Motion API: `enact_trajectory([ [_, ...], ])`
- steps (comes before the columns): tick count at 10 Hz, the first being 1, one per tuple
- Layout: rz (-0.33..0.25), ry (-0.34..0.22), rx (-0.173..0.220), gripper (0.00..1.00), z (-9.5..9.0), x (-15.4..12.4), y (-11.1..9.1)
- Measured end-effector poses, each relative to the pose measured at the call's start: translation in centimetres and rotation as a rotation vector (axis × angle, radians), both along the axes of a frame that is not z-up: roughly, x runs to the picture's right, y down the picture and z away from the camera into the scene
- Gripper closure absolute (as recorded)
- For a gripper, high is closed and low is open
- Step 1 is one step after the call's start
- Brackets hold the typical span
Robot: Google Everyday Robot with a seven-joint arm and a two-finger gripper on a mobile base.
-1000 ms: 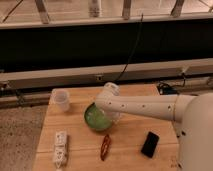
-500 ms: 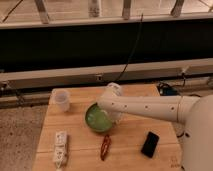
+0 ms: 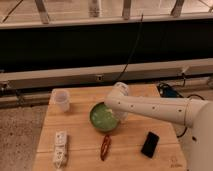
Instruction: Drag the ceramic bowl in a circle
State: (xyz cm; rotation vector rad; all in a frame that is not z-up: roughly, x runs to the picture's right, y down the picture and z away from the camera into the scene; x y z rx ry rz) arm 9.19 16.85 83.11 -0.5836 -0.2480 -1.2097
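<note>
**Closed Gripper at the Right Rim of the Green Bowl**

A wooden table [image 3: 80,132] fills the lower part of the camera view. On its far left corner a small clear plastic cup [image 3: 61,100] stands upright. Nearer the front edge on the same side lies a white blocky object [image 3: 60,148], well apart from the cup; what it is cannot be made out.

Near the middle of the table sits the ceramic bowl [image 3: 102,118], round, shallow and glossy green, upright with its opening facing up. Just in front of it lies a slim red-brown object [image 3: 105,146], close to the bowl but not touching it.

The gripper [image 3: 120,115] is down at the bowl's right rim, covering that edge. The claw is closed. Whether it pinches the rim or only rests against it cannot be told, since the wrist hides the contact.

The white arm [image 3: 150,106] reaches in from the right, running above the tabletop to the bowl. In front of the arm, a black phone [image 3: 150,144] lies flat on the table's right side, well apart from the bowl. Behind the table's far right corner a blue object [image 3: 167,91] shows partly.
</note>
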Motion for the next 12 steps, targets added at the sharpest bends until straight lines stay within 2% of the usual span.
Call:
enact_trajectory([
  [3, -0.027, -0.026, 0.005, 1.0, 0.2, -0.4, -0.2],
  [7, -0.044, -0.039, 0.015, 1.0, 0.8, 0.6, -1.1],
  [12, -0.092, -0.076, 0.02, 1.0, 1.0, 0.0, -1.8],
])
